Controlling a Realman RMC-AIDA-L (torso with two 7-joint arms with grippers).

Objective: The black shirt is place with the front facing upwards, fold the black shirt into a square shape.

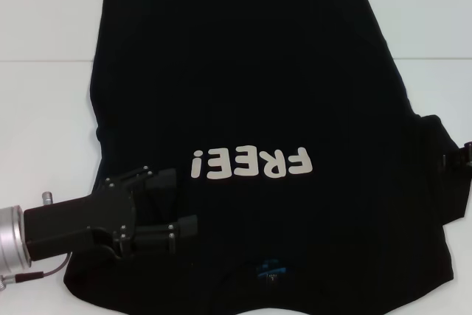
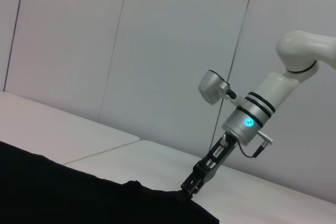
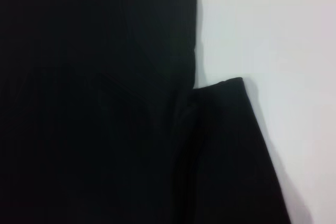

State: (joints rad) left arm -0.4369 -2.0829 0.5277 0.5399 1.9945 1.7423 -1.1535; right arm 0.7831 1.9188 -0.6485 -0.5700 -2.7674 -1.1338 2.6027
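White tabletop [image 1: 44, 20] carries the black shirt [image 1: 243, 108], spread flat with its lettering up. At its near left side the left gripper [image 1: 171, 204] rests over the cloth, jaws apart. Right gripper [image 1: 466, 154] sits at the shirt's right sleeve edge; I cannot tell its jaws.

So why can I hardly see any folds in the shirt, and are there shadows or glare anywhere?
Head view: the shirt is near-uniform black, so creases vanish; only its lettering stands out; the left gripper blends into it. Left wrist view: even light, no glare, a glowing ring on the right arm. Right wrist view: a soft shadow along the shirt's edge on the table.
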